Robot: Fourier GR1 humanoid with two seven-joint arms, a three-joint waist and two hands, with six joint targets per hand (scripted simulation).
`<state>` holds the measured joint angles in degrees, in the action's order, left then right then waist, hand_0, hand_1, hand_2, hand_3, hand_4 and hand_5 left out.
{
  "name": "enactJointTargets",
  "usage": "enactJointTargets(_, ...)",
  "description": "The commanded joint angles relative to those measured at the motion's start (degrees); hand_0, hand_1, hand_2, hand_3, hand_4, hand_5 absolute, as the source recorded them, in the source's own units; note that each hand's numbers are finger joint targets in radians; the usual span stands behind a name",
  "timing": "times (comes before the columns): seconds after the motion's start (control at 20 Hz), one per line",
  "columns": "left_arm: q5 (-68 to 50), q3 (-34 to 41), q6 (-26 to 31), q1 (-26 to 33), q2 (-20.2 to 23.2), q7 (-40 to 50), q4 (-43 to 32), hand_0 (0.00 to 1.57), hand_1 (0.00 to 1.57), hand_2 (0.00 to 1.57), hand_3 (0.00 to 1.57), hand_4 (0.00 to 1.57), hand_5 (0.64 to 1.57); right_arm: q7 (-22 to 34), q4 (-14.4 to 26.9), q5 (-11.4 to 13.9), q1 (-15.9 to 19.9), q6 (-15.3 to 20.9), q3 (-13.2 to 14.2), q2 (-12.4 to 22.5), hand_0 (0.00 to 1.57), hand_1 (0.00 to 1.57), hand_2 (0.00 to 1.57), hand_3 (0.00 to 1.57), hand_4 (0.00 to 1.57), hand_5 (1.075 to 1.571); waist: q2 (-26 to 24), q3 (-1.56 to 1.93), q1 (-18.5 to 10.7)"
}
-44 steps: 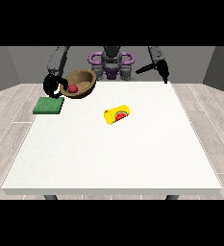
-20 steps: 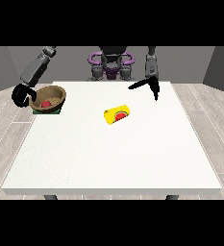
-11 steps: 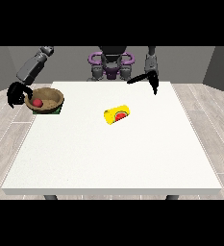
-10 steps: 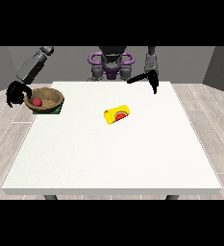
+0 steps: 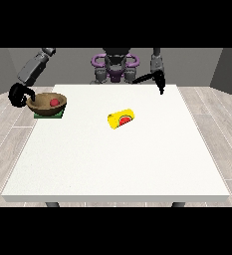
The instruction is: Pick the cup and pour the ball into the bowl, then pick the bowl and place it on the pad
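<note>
A brown wooden bowl (image 5: 43, 106) with a red ball (image 5: 53, 101) inside rests on the green pad (image 5: 51, 115) at the table's far left. The hand at the view's left (image 5: 18, 94) is at the bowl's left rim, its fingers curled around the edge. A yellow cup (image 5: 122, 118) with a red mark lies on its side near the table's middle, with no hand close to it. The hand at the view's right (image 5: 159, 82) hangs over the table's far edge, fingers straight and pointing down, holding nothing.
The white table (image 5: 117, 164) stretches towards the camera from the cup. The bowl and pad sit close to the table's left edge. The robot's torso (image 5: 115, 67) stands behind the far edge.
The bowl with the ball has moved left and come down onto the green pad, the hand still at its rim. The hand at the view's right still hangs over the far edge.
</note>
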<state>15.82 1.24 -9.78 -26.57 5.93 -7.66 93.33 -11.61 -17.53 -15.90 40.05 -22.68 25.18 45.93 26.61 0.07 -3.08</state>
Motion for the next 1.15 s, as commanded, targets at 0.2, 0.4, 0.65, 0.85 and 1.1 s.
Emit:
enactJointTargets(0.2,0.0,-1.1,1.4,1.0,0.8,0.4,5.2,0.00,0.00,0.00,0.00,0.00,1.565,1.3,1.9,2.2,0.5,7.3,0.0,5.2,1.57,1.57,1.49,1.15,0.00,1.554,3.7,0.05,-1.9)
enactJointTargets(0.4,1.8,-1.2,-0.5,0.1,0.2,3.5,8.0,0.00,0.00,0.00,0.00,0.00,1.565,0.3,1.0,4.1,1.6,6.6,-1.5,6.8,0.18,0.18,0.47,0.43,0.00,1.489,5.3,0.06,0.6)
enactJointTargets(0.65,0.0,-0.8,1.3,3.1,0.6,3.3,8.9,0.00,0.00,0.00,0.00,0.00,1.566,2.2,1.3,4.4,2.0,6.9,-1.7,7.6,0.00,0.00,0.37,0.21,0.00,1.481,2.7,0.02,-0.7)
enactJointTargets(0.85,1.5,-2.6,0.2,4.6,-0.8,7.1,13.0,0.00,0.00,0.00,0.00,0.00,1.569,2.6,2.1,4.7,1.9,5.6,-1.9,7.9,0.00,0.00,0.33,0.24,0.00,1.495,0.9,0.05,0.7)
enactJointTargets(1.1,-0.9,-0.8,1.1,6.1,-1.2,3.9,3.0,0.00,0.00,0.00,0.00,0.00,1.569,9.9,0.2,1.1,5.0,-4.9,0.3,14.7,0.00,0.00,0.19,0.29,0.00,1.503,-6.3,-0.16,2.6)
